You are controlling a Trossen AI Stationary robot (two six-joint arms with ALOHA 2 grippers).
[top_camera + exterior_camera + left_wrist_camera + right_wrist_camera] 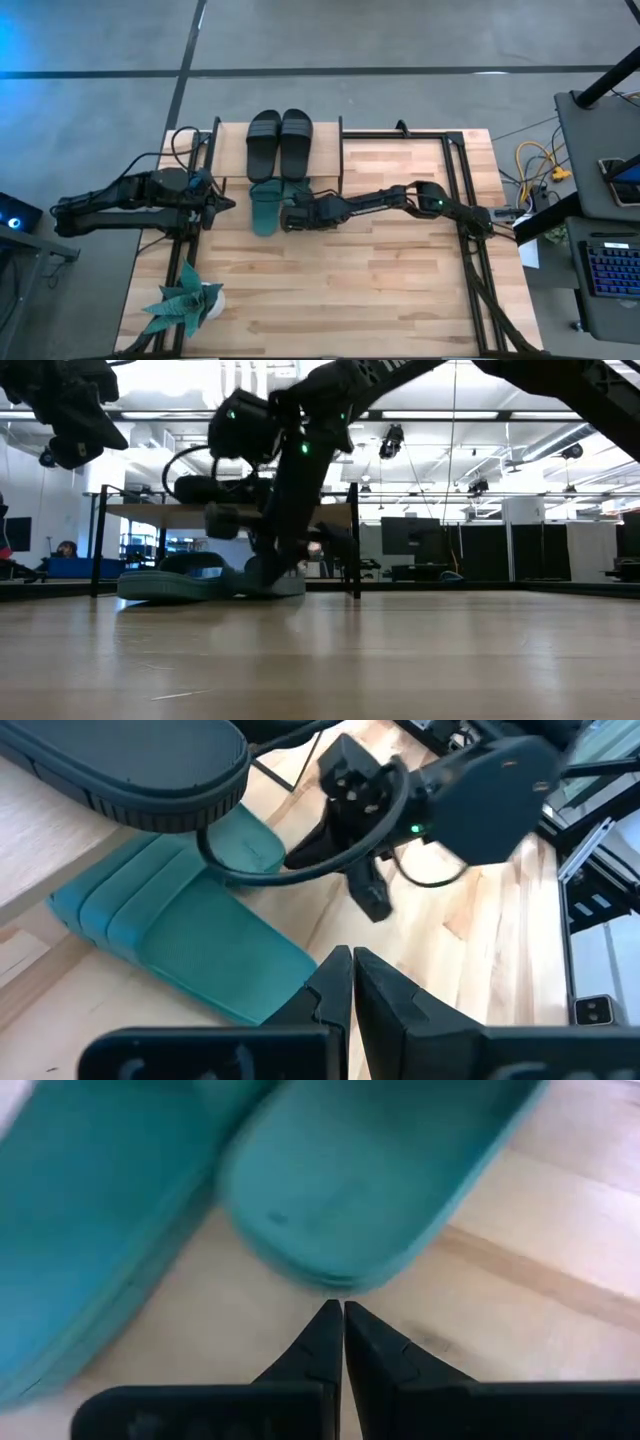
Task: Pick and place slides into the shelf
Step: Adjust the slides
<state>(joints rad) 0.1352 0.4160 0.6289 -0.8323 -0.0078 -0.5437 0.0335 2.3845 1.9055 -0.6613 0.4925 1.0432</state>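
The shelf (341,150) stands at the table's far side with the two black slides (280,140) on its top board. Both teal slides (265,210) lie flat on the table, their front parts under the shelf. One teal slide (340,1180) lies farther in than the other (90,1230). My right gripper (285,218) is shut and low at the table, its tips (336,1308) just off that slide's heel end. My left gripper (228,205) is shut, raised to the left of the teal slides (180,930). My right gripper's shut fingertips (330,1330) stand at the rounded heel end (335,1280) of the right teal slide, slanting down from the table's right. Whether they touch the rim, I cannot tell. The slide lies flat on the table.
A green plant (185,300) stands at the near left corner. The shelf's thin black legs (354,540) flank the teal slides. Bare wood lies in the middle and near right of the table (400,280). A desk with a keyboard (610,265) stands off the table's right.
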